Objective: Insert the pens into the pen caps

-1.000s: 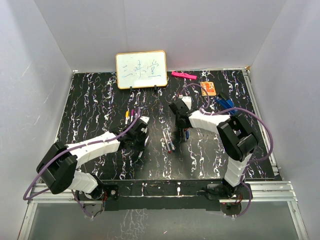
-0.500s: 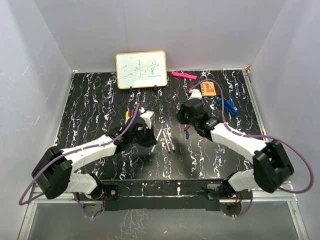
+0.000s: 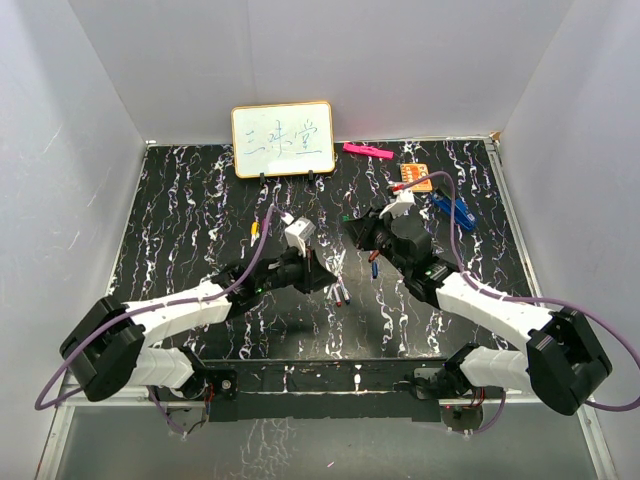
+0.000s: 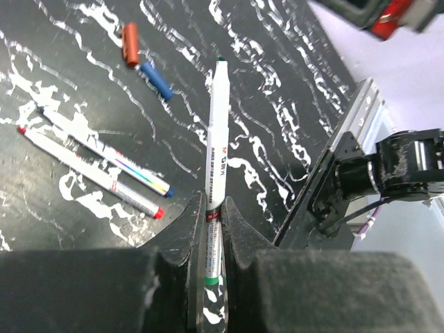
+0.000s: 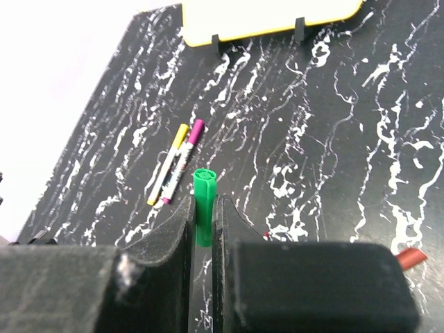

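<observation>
Your left hand (image 4: 212, 211) pinches a pen (image 4: 218, 125), its rear end showing past the fingertips; your right hand (image 5: 202, 208) grips a green cap (image 5: 204, 182), base hidden.

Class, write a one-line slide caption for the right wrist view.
Right gripper clamps a green cap above the table, two pens lying beyond.

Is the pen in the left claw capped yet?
Uncapped: the pen has a bare tip; the green cap sits apart in the right gripper.

Two pens (image 3: 342, 292) left of caps (image 3: 373, 266)
</observation>
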Robot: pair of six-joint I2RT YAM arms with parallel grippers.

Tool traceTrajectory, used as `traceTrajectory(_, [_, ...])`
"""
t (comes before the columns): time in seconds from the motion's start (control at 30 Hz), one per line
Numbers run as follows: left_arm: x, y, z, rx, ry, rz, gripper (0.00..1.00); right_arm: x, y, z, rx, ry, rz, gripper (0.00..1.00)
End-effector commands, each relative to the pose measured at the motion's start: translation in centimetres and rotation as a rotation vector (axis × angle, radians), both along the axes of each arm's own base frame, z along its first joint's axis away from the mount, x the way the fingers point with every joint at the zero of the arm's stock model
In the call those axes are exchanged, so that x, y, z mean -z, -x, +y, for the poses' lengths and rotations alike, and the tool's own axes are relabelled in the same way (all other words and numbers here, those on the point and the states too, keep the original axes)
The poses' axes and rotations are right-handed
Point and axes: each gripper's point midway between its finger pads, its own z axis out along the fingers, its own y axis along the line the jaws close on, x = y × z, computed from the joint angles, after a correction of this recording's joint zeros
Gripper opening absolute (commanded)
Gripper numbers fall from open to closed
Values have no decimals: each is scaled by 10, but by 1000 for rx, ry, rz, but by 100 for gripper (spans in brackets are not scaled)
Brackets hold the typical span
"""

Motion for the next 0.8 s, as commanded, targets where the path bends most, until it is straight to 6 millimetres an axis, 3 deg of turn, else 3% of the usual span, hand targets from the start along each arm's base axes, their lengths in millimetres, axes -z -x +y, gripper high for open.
traceTrajectory(0.0, [-39, 1, -8, 17, 135, -106, 0, -48, 1, 11, -25, -157, -134, 0])
traceTrajectory(0.3, [-37, -5, -3, -56, 162, -103, 0, -61, 3, 12, -14, -211, -155, 0])
traceTrajectory(0.77, [-55, -14, 0, -116, 227, -159, 0, -59, 12, 19, -53, -242, -155, 0])
